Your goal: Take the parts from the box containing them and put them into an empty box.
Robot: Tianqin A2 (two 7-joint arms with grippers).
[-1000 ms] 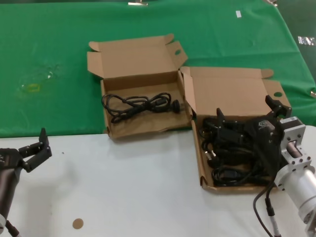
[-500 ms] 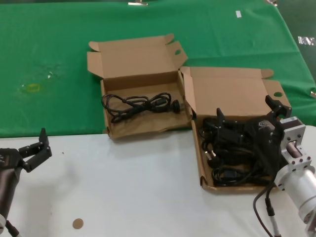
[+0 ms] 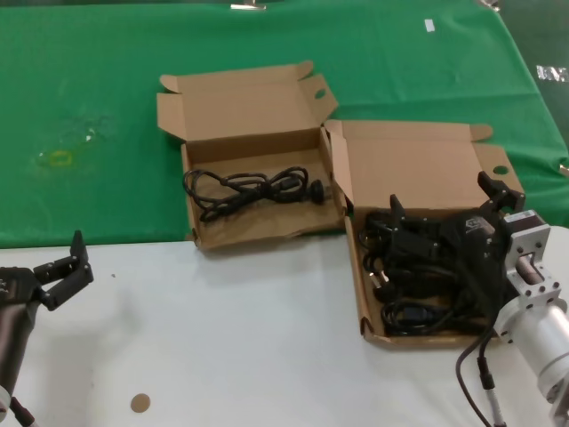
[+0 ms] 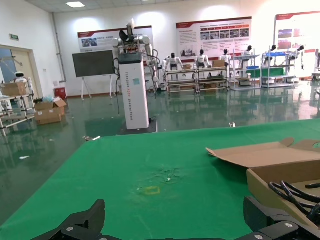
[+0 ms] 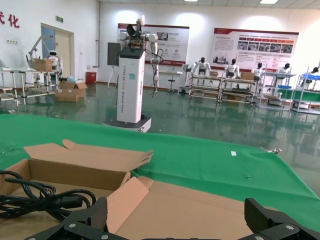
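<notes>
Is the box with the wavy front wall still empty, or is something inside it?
Not empty. The wavy-walled box holds one coiled black cable on its floor, lid folded back.

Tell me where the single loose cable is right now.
In the head view, the single cable lies coiled inside the left-hand cardboard box on the green cloth, just left of the box full of cables where the right pincer sits.

A glossy dark-green floor [image 4: 60, 145] mirrors the ceiling lights. White walls carry red-topped poster boards [image 5: 255, 47]. A white pillar stand [image 4: 136, 90] and metal shelving racks [image 4: 200, 80] stand beyond the green desk cloth [image 4: 150, 165].
</notes>
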